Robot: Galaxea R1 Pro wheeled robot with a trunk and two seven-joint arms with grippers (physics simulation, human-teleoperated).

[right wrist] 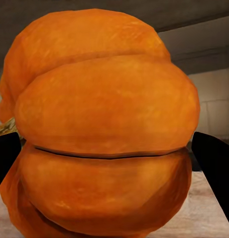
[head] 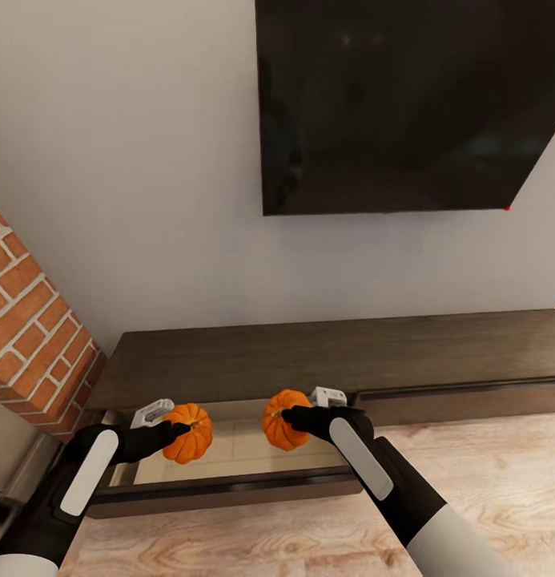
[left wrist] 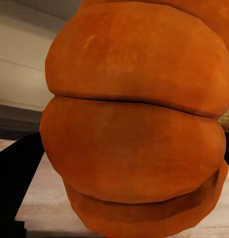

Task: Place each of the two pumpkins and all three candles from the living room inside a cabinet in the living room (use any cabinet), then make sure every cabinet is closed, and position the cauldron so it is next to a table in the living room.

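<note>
Both arms reach forward and inward over the open drawer (head: pixel 237 449) at the left end of the low dark cabinet (head: pixel 349 353). The left gripper (head: pixel 183 429) is clamped on the left pumpkin (head: pixel 189 434), held above the drawer's pale interior. The right gripper (head: pixel 287 414) is clamped on the right pumpkin (head: pixel 282 420), also above the drawer. The pumpkins hang near each other, apart. A dark screen (head: pixel 405 104) hangs on the far wall; brick (head: pixel 29 336) stands at left.
</note>
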